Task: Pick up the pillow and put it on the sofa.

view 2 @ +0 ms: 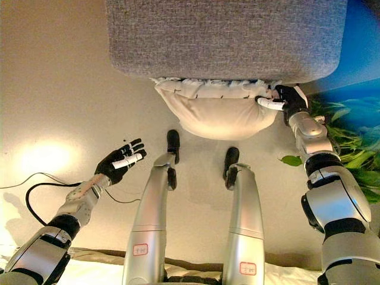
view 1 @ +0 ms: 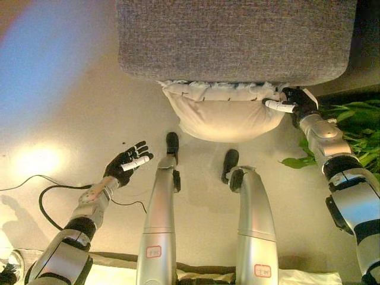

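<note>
A cream pillow (view 1: 224, 116) leans against the front edge of the grey sofa (view 1: 237, 35), partly tucked under its edge, with its lower part resting on the floor. My right hand (view 1: 295, 102) is at the pillow's upper right corner, fingers curled on the fabric there. My left hand (view 1: 126, 162) hovers over the floor to the left of the pillow, well apart from it, palm inward with fingers spread and holding nothing.
Green plant leaves (view 1: 350, 127) crowd the floor to the right of my right arm. The beige floor (view 1: 71, 107) stretches to the left of the sofa.
</note>
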